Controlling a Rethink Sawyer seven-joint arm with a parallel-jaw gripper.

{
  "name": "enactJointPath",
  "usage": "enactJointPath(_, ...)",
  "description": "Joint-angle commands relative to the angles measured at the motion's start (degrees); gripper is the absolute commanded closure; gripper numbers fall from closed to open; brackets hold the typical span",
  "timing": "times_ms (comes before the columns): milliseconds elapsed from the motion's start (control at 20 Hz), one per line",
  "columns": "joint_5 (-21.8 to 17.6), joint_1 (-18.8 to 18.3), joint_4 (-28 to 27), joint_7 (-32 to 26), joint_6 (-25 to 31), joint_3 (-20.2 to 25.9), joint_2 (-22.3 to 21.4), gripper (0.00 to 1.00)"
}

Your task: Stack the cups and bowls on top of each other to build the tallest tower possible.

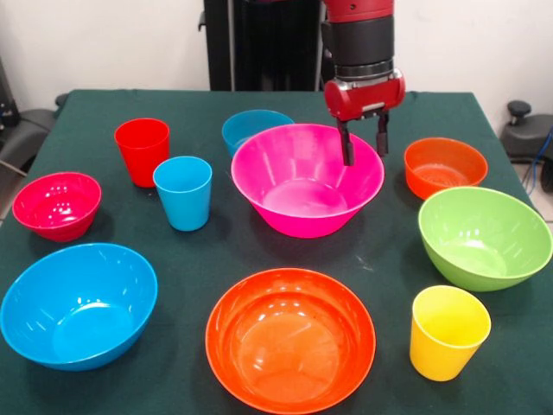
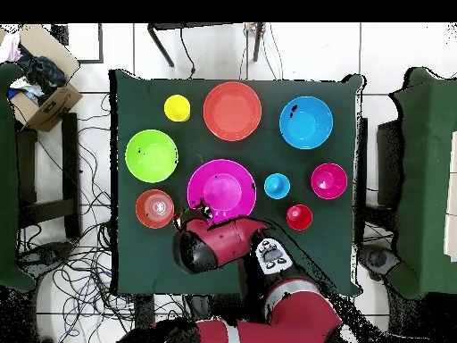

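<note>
In the front view, from left to right: the small red bowl [image 1: 57, 204], large blue bowl [image 1: 78, 304], red cup [image 1: 143, 150] and light blue cup [image 1: 183, 192]. Then the large pink bowl [image 1: 307, 179], with the gripper [image 1: 364, 140] hanging over its far right rim, fingers parted and empty. Rightmost sits the green bowl [image 1: 484, 237].

Seen from the front, the largest bowl [image 1: 307, 179] sits mid-table, with two cups [image 1: 143, 150] left of it and two bowls [image 1: 445, 166] right. Another bowl [image 1: 290, 340] lies before it, and a third cup [image 1: 448, 332] stands at the near right corner.
</note>
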Motion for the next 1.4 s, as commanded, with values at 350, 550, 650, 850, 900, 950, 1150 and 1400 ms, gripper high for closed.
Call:
enactJointPath(350,-1.87,0.88,-3.18,3.24,5.33,-0.37,2.64,0.00)
enactJointPath(550,-2.00,1.41,-3.48,3.36,4.62,-0.85,3.17,0.00)
enactJointPath(650,-2.05,1.52,-3.77,3.29,4.56,-1.14,3.63,0.00)
enactJointPath(850,-2.58,1.50,-4.68,2.98,3.84,-1.55,5.29,0.00)
enactJointPath(900,-2.77,1.61,-5.11,2.89,3.49,-1.74,6.01,0.00)
enactJointPath(950,-2.98,1.36,-5.56,2.72,3.32,-1.67,6.80,0.00)
enactJointPath(1150,-2.85,1.66,-7.28,2.93,2.45,-2.48,9.41,0.00)
enactJointPath(1400,-2.17,2.10,-8.21,3.10,3.27,-3.33,10.72,0.00)
